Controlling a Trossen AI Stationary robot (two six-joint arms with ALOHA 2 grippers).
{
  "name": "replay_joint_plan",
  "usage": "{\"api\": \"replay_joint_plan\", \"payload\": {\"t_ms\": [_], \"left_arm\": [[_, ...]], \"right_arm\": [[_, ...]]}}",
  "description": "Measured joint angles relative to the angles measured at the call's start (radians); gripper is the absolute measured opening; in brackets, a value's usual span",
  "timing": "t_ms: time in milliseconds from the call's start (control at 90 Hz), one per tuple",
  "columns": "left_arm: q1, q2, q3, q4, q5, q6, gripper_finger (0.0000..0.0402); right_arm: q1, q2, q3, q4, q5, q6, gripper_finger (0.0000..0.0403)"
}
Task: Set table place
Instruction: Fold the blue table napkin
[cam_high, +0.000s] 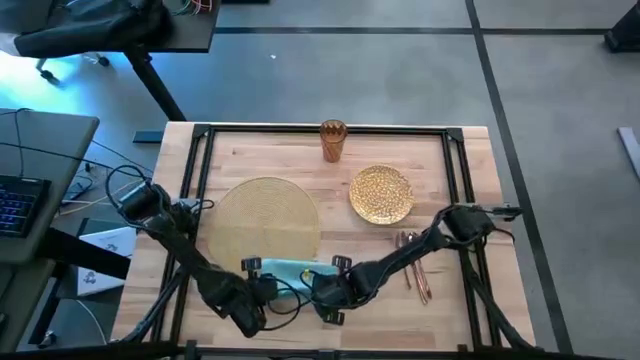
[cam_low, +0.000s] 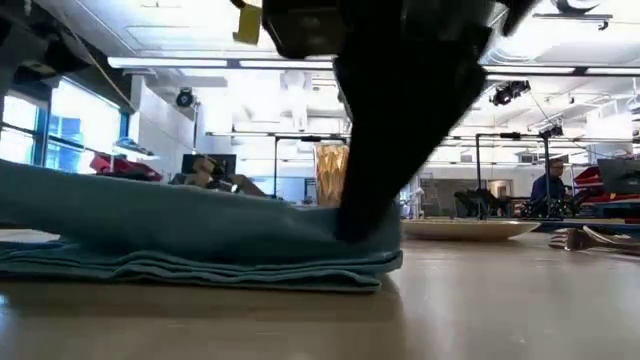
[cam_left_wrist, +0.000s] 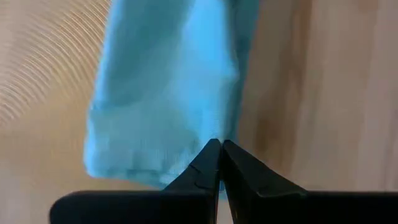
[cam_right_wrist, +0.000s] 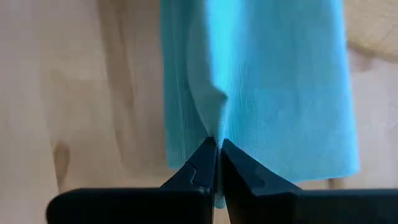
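Observation:
A folded teal napkin (cam_high: 285, 271) lies on the table (cam_high: 450, 310) near its front edge, its far part overlapping the round pale-gold placemat (cam_high: 266, 216). My left gripper (cam_high: 262, 291) is shut at the napkin's left end. My right gripper (cam_high: 318, 287) is shut at its right end. In the low view the napkin (cam_low: 180, 235) rests in several layers on the wood, with a dark gripper (cam_low: 365, 225) down on its right end. The gold plate (cam_high: 381, 193), amber cup (cam_high: 333, 140) and cutlery (cam_high: 413, 262) stand apart. My left gripper is shut on the napkin's short end (cam_left_wrist: 202, 134), near a corner, coming at it slanting from above on the near side. One layer or several, I cannot tell. The napkin lies on the table and the placemat. My right gripper pinches a small raised fold of the napkin's upper layer (cam_right_wrist: 217, 121) between its two fingertips, near the napkin's right end. The fingers come down from above on the near side. The lower layers (cam_low: 300, 272) stay flat on the table.
The plate sits right of the placemat, the cup stands at the far edge, and the fork, spoon and knife lie right of the napkin. Black rails (cam_high: 195, 160) frame the tabletop. Bare wood shows at the near right corner.

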Motion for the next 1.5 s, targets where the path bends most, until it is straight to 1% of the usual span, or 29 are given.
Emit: {"api": "replay_joint_plan", "payload": {"t_ms": [78,156,211,378,478,578,667,767,889,944,1011,1156,1222,1378,1500], "left_arm": [[-0.003,-0.014,0.0,-0.021,0.014,-0.039,0.0018],[-0.003,-0.047,0.0,-0.053,0.02,-0.087,0.0038],[-0.004,-0.072,0.001,-0.078,0.033,-0.115,0.0053],[-0.007,-0.149,0.0,-0.096,0.044,-0.149,0.0091],[0.001,-0.177,0.0,-0.099,0.01,-0.2,0.0102],[0.049,-0.19,0.0,-0.12,-0.016,-0.284,0.0103],[0.117,-0.183,-0.002,-0.117,0.001,-0.316,0.0104],[0.192,-0.184,-0.02,-0.094,0.027,-0.279,0.0104],[0.274,-0.183,-0.075,-0.031,0.154,-0.177,0.0104],[0.296,-0.183,-0.11,0.012,0.205,-0.129,0.0104],[0.31,-0.183,-0.167,0.045,0.246,-0.112,0.0104],[0.343,-0.182,-0.284,0.046,0.258,-0.141,0.0091],[0.354,-0.183,-0.314,0.026,0.258,-0.138,0.0079],[0.353,-0.229,-0.302,-0.012,0.212,-0.156,0.005],[0.324,-0.282,-0.269,-0.01,0.193,-0.157,0.0033]], "right_arm": [[-0.001,0.0,0.001,0.004,-0.014,0.0,0.0007],[-0.002,-0.005,0.002,0.003,-0.02,0.0,0.0027],[-0.002,-0.019,0.002,0.008,-0.018,0.0,0.005],[-0.002,-0.082,0.003,-0.022,0.036,-0.001,0.0133],[-0.002,-0.122,0.003,-0.033,0.076,0.005,0.0175],[-0.005,-0.152,0.003,-0.06,0.121,0.056,0.0199],[-0.011,-0.159,0.001,-0.072,0.143,0.106,0.0207],[-0.016,-0.176,0.001,-0.061,0.129,0.16,0.0208],[-0.016,-0.176,0.001,-0.058,0.087,0.231,0.0209],[-0.013,-0.175,0.001,-0.052,0.085,0.269,0.0209],[-0.001,-0.176,0.001,-0.022,0.086,0.297,0.0209],[0.022,-0.176,0.001,-0.002,0.086,0.345,0.0209],[0.029,-0.173,0.001,-0.002,0.091,0.384,0.0209],[0.034,-0.168,0.001,-0.001,0.092,0.441,0.0209],[0.021,-0.169,0.001,-0.009,0.013,0.454,0.0209]]}}
